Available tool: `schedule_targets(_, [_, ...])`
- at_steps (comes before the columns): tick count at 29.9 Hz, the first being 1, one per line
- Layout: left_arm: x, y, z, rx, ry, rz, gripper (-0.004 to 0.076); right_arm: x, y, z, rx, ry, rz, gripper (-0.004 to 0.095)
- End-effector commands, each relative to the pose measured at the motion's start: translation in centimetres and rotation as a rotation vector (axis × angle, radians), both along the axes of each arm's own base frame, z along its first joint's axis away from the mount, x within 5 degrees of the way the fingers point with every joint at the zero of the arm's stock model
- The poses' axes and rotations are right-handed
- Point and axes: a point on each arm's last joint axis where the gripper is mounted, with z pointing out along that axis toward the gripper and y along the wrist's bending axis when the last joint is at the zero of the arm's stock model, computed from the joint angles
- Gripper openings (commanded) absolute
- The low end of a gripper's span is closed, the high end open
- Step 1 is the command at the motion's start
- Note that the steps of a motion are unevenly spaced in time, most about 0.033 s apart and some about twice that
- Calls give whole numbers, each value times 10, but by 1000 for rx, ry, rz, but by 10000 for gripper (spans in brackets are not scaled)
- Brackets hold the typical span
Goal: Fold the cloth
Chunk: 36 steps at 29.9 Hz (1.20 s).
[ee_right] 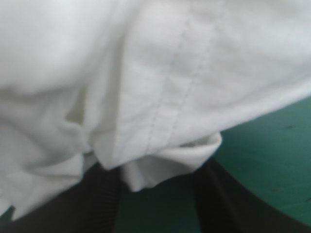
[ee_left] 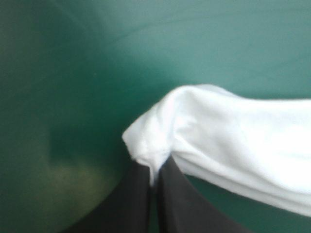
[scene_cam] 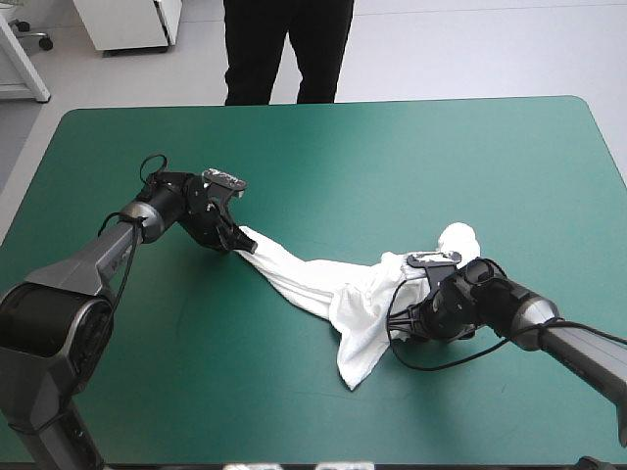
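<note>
The T-shirt (scene_cam: 323, 289) lies on the teal-green cover (scene_cam: 392, 157), drawn into a long, rumpled band from left of centre toward the right side. The left gripper (ee_left: 154, 170) pinches one corner of it between nearly closed black fingers. The right gripper (ee_right: 156, 171) sits at the bunched opposite end, fingers spread apart, with cloth between and beneath their tips.

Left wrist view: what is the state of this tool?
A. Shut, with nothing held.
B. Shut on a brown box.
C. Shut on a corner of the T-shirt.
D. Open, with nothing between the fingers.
C: the left tool is all but shut, with a white corner of the T-shirt pinched in it.
</note>
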Motion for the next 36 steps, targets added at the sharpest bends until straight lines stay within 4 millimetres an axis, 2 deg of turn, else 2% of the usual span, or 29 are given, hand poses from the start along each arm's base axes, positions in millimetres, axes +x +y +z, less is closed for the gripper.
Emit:
schedule_targets(1, [-4, -6, 12, -39, -11, 8, -9, 7, 5, 4, 46, -54, 1, 114])
schedule_targets(2, [-4, -6, 12, -39, -11, 8, -9, 6, 5, 5, 47, -55, 1, -20])
schedule_targets(7, [-6, -5, 21, -42, -25, 5, -9, 2, -1, 17, 14, -68, 17, -17])
schedule_targets(9, [-10, -4, 34, -41, -40, 0, -9, 0, -5, 30, -6, -92, 29, -17])
schedule_targets(11, [-14, -3, 49, -53, -74, -1, -9, -2, -10, 53, -21, -153, 41, -17])
schedule_targets(19, [-48, 6, 140, -109, -291, -12, -9, -13, -31, 169, -28, -469, 64, -17])
schedule_targets(21, [-60, 9, 163, -126, -354, -14, -9, -17, -36, 192, -32, -526, 73, -17])
schedule_targets(29, [-119, 23, 267, -211, -675, -26, -9, -39, -57, 298, -21, -847, 107, -17])
schedule_targets(33, [-155, 33, 324, -263, -881, -28, -9, -59, -69, 347, 14, -1038, 126, -17])
schedule_targets(36, [-178, 39, 356, -293, -1002, -30, -9, -77, -81, 380, 36, -1181, 133, -17])
